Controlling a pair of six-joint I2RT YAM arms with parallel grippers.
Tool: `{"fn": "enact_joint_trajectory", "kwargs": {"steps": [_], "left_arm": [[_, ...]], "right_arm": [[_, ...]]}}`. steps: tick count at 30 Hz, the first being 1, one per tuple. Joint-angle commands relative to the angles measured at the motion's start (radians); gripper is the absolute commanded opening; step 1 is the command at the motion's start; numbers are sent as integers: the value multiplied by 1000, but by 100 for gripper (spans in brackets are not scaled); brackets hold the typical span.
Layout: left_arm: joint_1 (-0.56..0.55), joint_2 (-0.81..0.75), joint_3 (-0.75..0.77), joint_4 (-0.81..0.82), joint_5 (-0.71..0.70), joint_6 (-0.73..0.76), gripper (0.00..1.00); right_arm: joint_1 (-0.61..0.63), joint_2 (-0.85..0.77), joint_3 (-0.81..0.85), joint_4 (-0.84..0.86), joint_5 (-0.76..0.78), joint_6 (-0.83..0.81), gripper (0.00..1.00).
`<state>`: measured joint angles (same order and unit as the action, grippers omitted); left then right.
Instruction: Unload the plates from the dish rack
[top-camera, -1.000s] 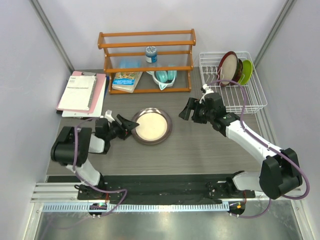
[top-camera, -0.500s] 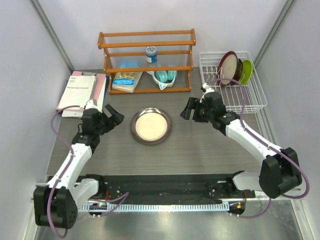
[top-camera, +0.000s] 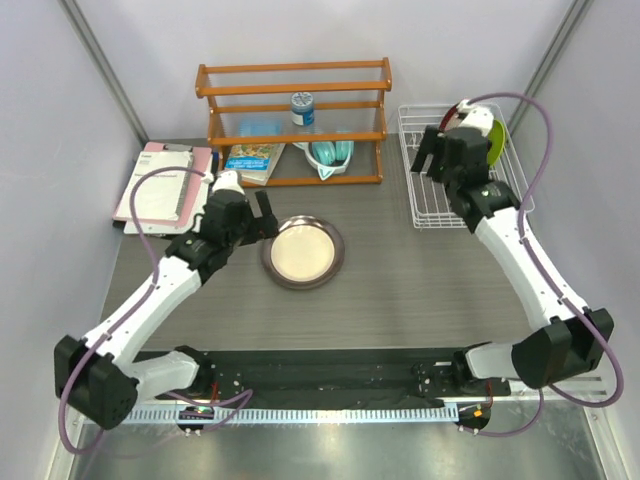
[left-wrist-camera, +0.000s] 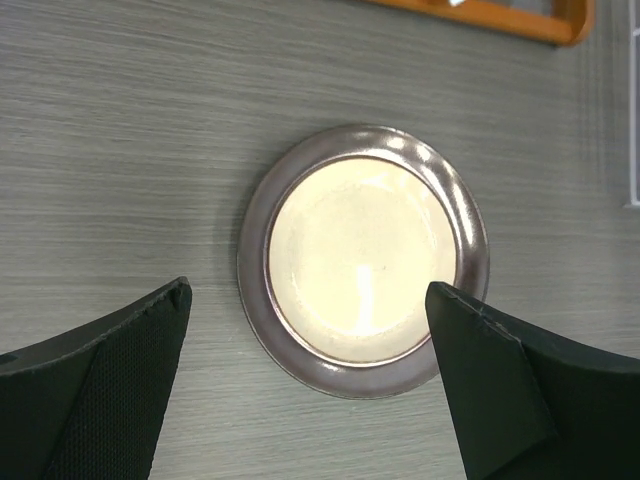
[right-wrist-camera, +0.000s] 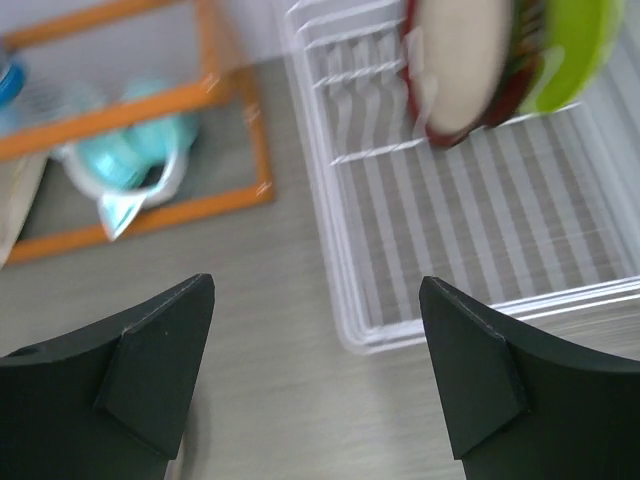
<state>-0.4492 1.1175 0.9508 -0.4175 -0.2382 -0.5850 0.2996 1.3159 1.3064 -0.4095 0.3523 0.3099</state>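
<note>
- Left gripper (left-wrist-camera: 308, 300) spread wide; grey-rimmed plate (left-wrist-camera: 360, 260) lies flat, face up, directly below it.
- Right gripper (right-wrist-camera: 315, 290) spread wide; dish rack (right-wrist-camera: 322, 230) ahead, long axis running away.
- Red-rimmed plate (right-wrist-camera: 460, 70) and green plate (right-wrist-camera: 575, 50) stand on edge at its far end.

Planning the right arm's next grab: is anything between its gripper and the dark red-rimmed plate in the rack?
Nothing visible. The open right gripper faces the red-rimmed plate across bare dish rack wires; the lime green plate stands behind it.
</note>
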Motion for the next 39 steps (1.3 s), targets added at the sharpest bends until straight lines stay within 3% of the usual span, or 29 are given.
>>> {"fn": "enact_joint_trajectory", "kwargs": {"steps": [1,11,14,22,28,35,39], "left_arm": [[-66,57,48,-34,-124,34,99],[-161,111,45,31,-127,42,100],[-163,117,29,68,-125,43,99],[-163,159,28,103,-125,53,99],[-163,179,17,120,-142,56,100],[-161,215,23,118,-145,59,100],[-163,217,14,121,-145,59,100]], "right_arm": [[-144,138,178,-9,137,-106,90],[-325,549,542,-18,103,-172,86],[-339,661,642,-17,79,-212,78],[-355,832,820,-31,19,-270,68],[-356,917,884,-32,-29,-288,47],[-359,967,910,-37,-36,-295,37],[-358,987,922,-37,-42,-302,18]]}}
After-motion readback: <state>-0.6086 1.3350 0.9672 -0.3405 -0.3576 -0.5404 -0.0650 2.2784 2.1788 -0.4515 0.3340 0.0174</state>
